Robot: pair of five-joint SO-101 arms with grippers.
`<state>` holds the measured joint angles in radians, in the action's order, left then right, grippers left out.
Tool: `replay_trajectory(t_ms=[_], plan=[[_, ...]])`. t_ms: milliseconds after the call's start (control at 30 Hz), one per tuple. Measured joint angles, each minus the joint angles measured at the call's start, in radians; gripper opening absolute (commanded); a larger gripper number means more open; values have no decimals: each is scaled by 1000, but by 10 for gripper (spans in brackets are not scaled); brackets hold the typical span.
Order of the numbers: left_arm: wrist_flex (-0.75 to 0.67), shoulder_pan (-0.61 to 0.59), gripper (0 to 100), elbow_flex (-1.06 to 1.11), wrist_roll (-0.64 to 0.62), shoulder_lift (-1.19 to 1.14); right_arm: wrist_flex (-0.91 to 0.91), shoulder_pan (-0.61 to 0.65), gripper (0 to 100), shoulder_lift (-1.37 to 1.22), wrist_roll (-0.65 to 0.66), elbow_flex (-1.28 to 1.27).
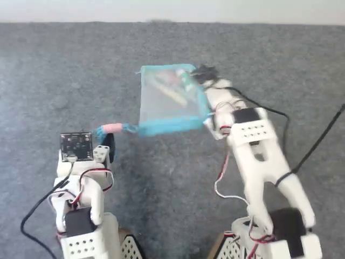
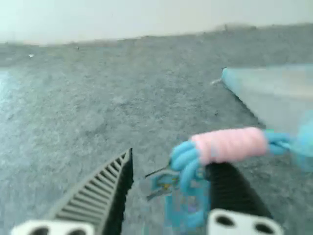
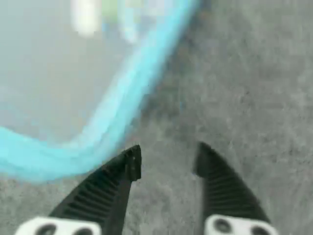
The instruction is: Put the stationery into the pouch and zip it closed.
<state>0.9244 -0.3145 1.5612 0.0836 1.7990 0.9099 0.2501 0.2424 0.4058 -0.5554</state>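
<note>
In the high view, the pouch (image 1: 161, 108), translucent with a blue border, was seen tilted, its near end raised off the grey felt-like surface (image 1: 64, 70). The stationery (image 1: 171, 86) could be made out through its wall, so the filling was judged done. The zip pull (image 1: 113, 128), a pink-and-blue cord, was stretched from the pouch's near corner towards the left arm (image 1: 81, 178), and the right arm (image 1: 253, 145) was set along the pouch's opposite side. Whether the zip was fully closed could not be told, and that step was judged to be what was left. The surface was bounded at its far side by a pale wall (image 1: 172, 9). In the left wrist view, the left gripper (image 2: 171, 164) was shown with its jaws apart. The zip pull was laid across the tip of one finger but not clamped, with the pouch's corner beyond it and the grey surface and pale wall behind. In the right wrist view, the right gripper (image 3: 168, 151) was shown with its jaws apart over bare surface, nothing between them, and the pouch's rounded blue corner just beside one finger.
</note>
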Motion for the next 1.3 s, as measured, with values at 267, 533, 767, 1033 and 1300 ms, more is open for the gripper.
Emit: replay_trajectory(t_ms=[267,533,767,1033,1300], plan=[[0,-2,303,17,3,0,32,-6,362,29,-46,2],[0,69,305,35,3,0,141,-11,362,272,-167,-55],[54,87,305,-28,3,0,38,-11,362,499,-175,-296],[149,86,305,-95,3,0,-69,-6,362,700,-176,-591],[176,86,305,-110,-229,0,-74,-12,362,918,-176,-816]])
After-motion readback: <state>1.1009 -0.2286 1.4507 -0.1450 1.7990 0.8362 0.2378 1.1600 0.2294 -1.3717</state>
